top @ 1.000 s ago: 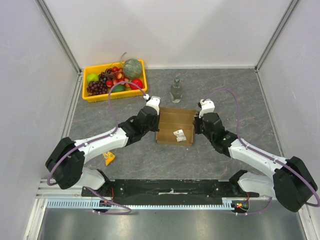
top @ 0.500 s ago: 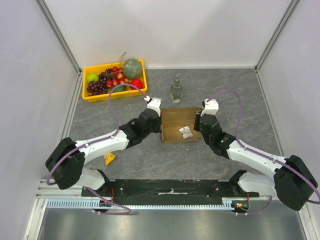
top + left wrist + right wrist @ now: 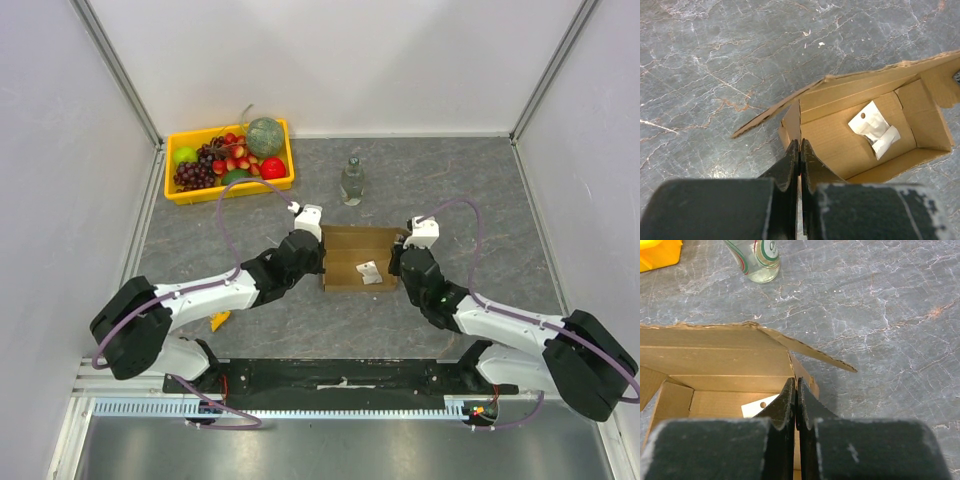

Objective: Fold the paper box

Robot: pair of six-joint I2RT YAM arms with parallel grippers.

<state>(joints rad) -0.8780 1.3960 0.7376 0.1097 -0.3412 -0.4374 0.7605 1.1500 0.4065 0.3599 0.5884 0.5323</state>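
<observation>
**A:** Start nearest the arms. What are they holding?

**B:** The left end effector (image 3: 799, 150) has its fingers pressed together on the top edge of the paper box (image 3: 840, 145), at its left end wall. The right end effector (image 3: 796, 390) is pinched the same way on the right end wall. The card is thin, so both pairs of fingers look almost closed.

**A:** And the box itself?

**B:** It sits on the counter (image 3: 715, 60) between the two arms, open side up, with a white packet (image 3: 873, 128) on its floor. The long walls stand. The left flap (image 3: 767, 115) splays out over the counter, and so does the right flap (image 3: 810, 352).

**A:** What changed in the last second?

**B:** The box was skewed and further left. It has since slid a little to the right and toward the arm bases, and it lies squarer. The right wrist has turned a little as well.

**A:** What does that mean for the task?

**B:** I'd judge they are squaring it up. The walls are raised, but the flaps are not yet tucked, so plenty of folding is left.

**A:** And beyond it?

**B:** The bottle (image 3: 757, 257) stands just behind the box. The yellow basket (image 3: 230, 190) of fruit is at the far left. Neither has moved.
</observation>
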